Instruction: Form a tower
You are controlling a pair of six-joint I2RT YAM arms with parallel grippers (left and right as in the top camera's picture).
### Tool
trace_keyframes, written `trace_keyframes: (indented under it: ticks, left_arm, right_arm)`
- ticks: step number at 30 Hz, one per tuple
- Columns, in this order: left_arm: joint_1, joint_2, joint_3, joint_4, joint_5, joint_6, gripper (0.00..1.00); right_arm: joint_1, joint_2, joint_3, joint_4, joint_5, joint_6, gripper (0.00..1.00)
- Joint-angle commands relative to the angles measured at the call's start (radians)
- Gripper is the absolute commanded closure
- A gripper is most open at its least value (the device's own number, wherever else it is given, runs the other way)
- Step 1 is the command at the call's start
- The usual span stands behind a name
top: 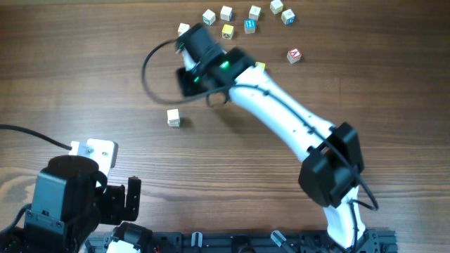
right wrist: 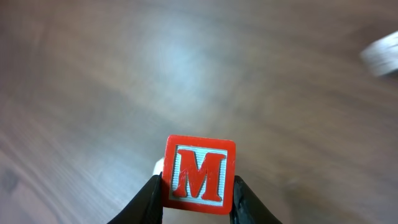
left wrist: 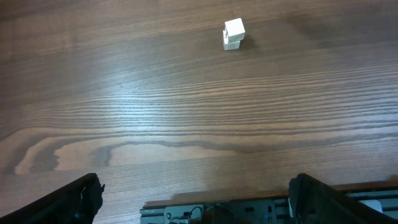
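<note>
- Right jaws pinch the red "M" cube (right wrist: pixel 199 175) by its side faces; it looks lifted off the bench (top: pixel 84 84), ready to carry.
- Tower (top: pixel 174 117), a pale stack, stands alone mid-bench, top open for placing.
- Loose cubes (top: pixel 249 26) sit along the far edge.
- Left jaws spread wide, parked near the front edge, out of the way.

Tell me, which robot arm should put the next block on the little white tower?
Right, probably. The right gripper is shut on the red M cube, ready to carry it to the pale stack. The left gripper is open and empty, so it would first have to fetch a cube.
</note>
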Motion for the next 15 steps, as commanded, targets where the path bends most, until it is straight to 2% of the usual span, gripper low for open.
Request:
trace_keyframes:
  ticks: [1,10,15]
  left_arm:
    - [-0.002,-0.002,0.001,0.0,-0.005,0.005,0.0]
    - [-0.002,-0.002,0.001,0.0,-0.005,0.005,0.0]
    - [-0.002,-0.002,0.001,0.0,-0.005,0.005,0.0]
  right_arm:
    - [0.056,0.027,-0.046,-0.001,0.119,0.0,0.72]
    - [0.13,0.032,-0.191,0.155,0.117,0.055,0.72]
    - [0.14,0.032,-0.199,0.171,0.122,0.054,0.69]
